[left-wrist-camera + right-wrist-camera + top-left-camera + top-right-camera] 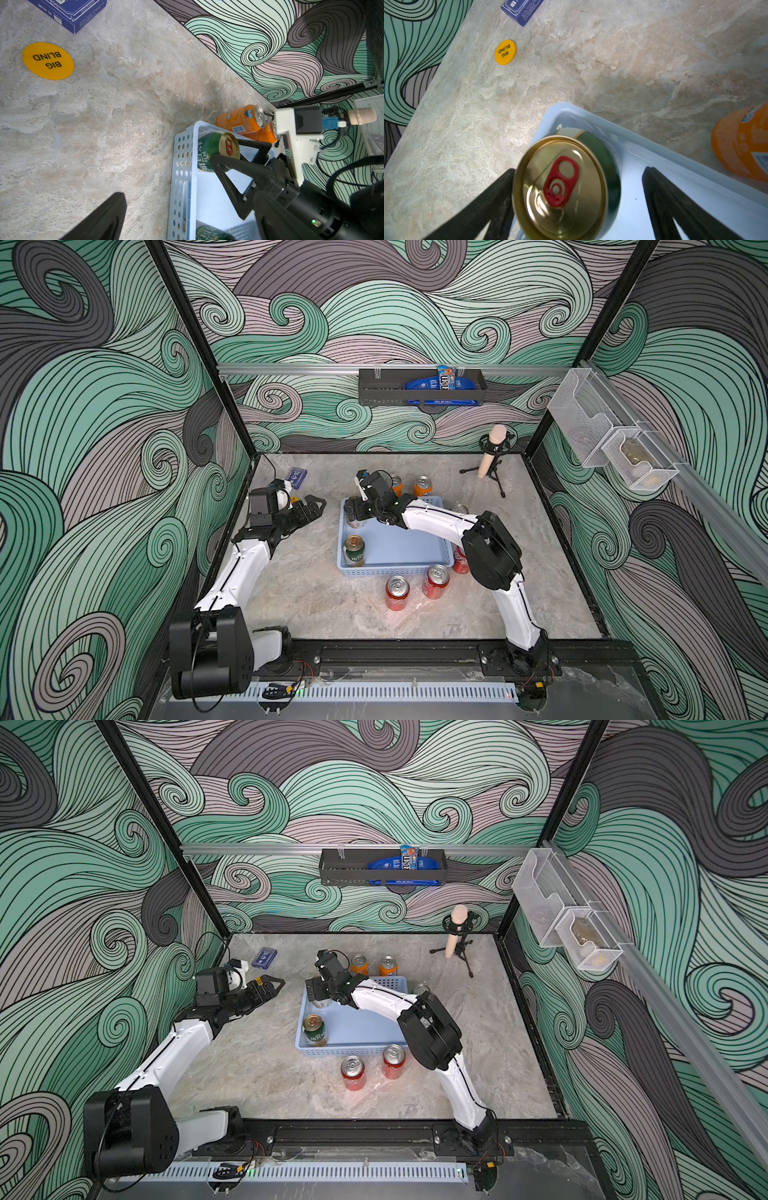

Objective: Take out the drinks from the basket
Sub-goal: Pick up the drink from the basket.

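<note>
**R arm on far gold-top can: astride it, not gripped yet.**

Nearest, red cans [397, 593] stand on table [332, 605] just in front of basket [395, 571], so they're out. Basket holds 2 gold-top cans: near can [354, 549] upright in near-left corner, untouched, and far can [560, 187] upright in far-left corner. R gripper [578, 170] is down over far can, jaws wide and astride it. One finger [488, 203] touches the can wall; the other [675, 203] stands apart w/ blue floor showing between. Nothing held yet. Next move, by my read: close till both fingers bear, lift straight up over the rim, set down outside. L gripper [318, 502] hovers left of basket, apart from it, nothing in it; open or closed, can't tell. Beyond basket, orange cans [422, 486] stand on table.
</note>
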